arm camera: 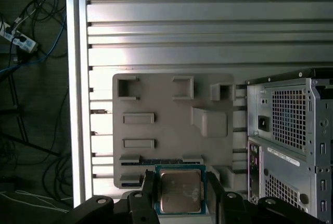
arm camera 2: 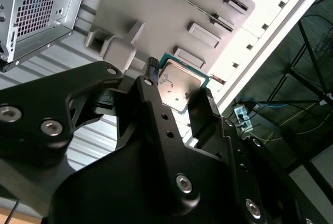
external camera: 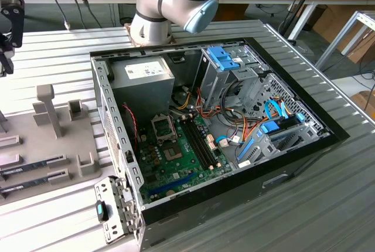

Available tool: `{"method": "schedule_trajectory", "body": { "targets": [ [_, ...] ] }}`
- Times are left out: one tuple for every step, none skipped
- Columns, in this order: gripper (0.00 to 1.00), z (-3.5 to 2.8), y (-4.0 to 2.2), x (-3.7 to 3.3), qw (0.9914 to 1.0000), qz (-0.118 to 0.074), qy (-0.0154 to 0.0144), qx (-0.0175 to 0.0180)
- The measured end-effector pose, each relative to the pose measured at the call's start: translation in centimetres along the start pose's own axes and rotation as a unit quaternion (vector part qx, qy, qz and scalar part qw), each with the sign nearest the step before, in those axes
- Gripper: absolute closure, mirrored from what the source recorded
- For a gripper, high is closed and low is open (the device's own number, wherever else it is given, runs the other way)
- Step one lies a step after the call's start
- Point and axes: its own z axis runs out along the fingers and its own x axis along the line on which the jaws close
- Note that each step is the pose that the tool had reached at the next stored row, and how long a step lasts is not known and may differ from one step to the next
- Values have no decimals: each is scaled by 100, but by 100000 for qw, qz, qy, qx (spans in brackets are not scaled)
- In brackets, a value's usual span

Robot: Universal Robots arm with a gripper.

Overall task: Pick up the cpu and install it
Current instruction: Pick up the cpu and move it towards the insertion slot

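While it is clamped, the cpu (arm camera 2: 179,86) (arm camera: 180,191): a small flat square chip with a dull silver-grey metal top and a thin green rim, seen in both wrist views.
Gripper (arm camera 2: 177,86) (arm camera: 180,195): a matte black metal claw, closed on the cpu; its two flat, bolted fingers (arm camera 2: 156,114) (arm camera: 147,195) are pressed against opposite edges of the chip.
Place of the cpu: it is held over one edge of the tray, outside the computer case; it does not touch the tray.
Tray (arm camera: 171,94) (arm camera 2: 156,21) (external camera: 35,140): pale grey moulded plastic, matt, shaped with rectangular pockets and raised blocks.
Memory sticks (external camera: 35,167): long, narrow and dark, laid in slots of the tray.
Computer case (external camera: 111,117) (arm camera: 291,130): an open black-and-grey sheet-metal box laid on its side just beside the tray, its rear panel perforated.
Motherboard (external camera: 176,152): a green circuit board inside the case, with a square metal-framed socket (external camera: 162,127) near the grey power-supply box (external camera: 143,79).
Table (arm camera: 208,26) (external camera: 328,205): ribbed silver aluminium.
Arm (external camera: 158,6): smooth light-grey rounded joints with a pale blue cap, seen behind the case.
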Motion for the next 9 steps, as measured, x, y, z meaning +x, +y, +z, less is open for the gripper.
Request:
{"method": "schedule_trajectory", "body": {
  "targets": [
    [53, 1, 0, -12, 100000, 2, -5, -2],
    [53, 1, 1, -26, 100000, 5, -2, 0],
    [53, 2, 1, -46, 100000, 2, -2, -1],
    [53, 2, 2, -57, 100000, 0, -1, -1],
    [53, 2, 2, -68, 100000, 1, -1, 0],
    [53, 3, 3, -85, 100000, 2, -6, -3],
    [53, 3, 3, -97, 100000, 0, -7, -4],
    [53, 3, 3, -116, 100000, 0, -1, 0],
    [53, 4, 4, -130, 100000, 1, 0, 0]
  ]
}}
